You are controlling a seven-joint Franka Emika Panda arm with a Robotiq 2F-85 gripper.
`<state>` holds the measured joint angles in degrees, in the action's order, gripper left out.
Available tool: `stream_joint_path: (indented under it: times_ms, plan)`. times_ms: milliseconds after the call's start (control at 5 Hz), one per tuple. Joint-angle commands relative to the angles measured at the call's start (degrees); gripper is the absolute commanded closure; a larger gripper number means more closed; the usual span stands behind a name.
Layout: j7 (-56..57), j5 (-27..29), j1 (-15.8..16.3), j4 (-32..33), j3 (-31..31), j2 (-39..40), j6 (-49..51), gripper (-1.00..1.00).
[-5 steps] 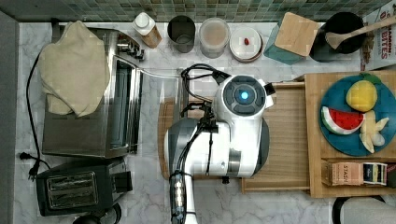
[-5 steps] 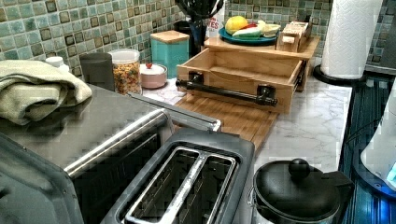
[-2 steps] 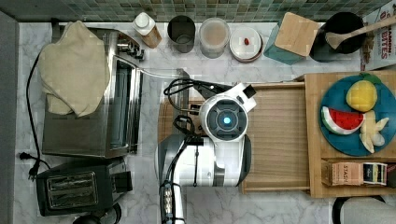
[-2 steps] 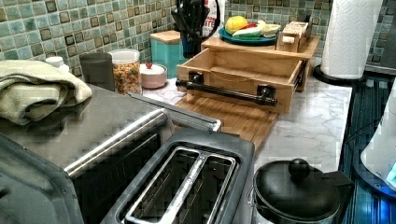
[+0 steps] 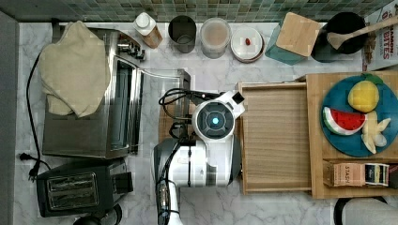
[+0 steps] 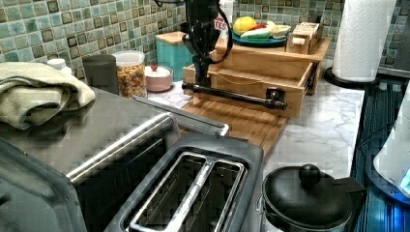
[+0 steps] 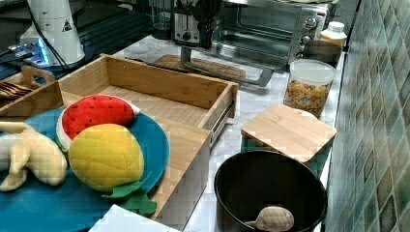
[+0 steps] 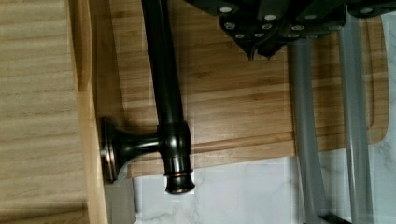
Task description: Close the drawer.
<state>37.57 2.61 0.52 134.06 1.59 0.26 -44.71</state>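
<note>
One drawer (image 5: pixel 274 138) stands pulled out on the top view's right of my gripper (image 6: pixel 202 79), its dark handle bar (image 8: pixel 163 79) running across my push direction, and whether my jaws are wide I cannot tell.

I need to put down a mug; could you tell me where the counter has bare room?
Bare marble lies between the cutting board and the paper towel roll. The open drawer is empty inside. The back row by the tiles, around the cereal jar, is crowded.
</note>
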Motion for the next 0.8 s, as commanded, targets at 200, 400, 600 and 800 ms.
stream_joint_path:
  times_ms: [200,400,600,800]
  plan:
    - [-5.3,-11.0,1.0,4.4,1.0,2.8,-7.7,1.0]
    - [-1.3,-8.2,0.3,4.4,0.3,3.8,-7.5,1.0]
    - [-0.4,-7.1,-0.2,5.0,-0.3,5.3,-9.9,1.0]
    - [-7.0,-12.5,-1.4,5.6,0.4,5.1,-10.3,1.0]
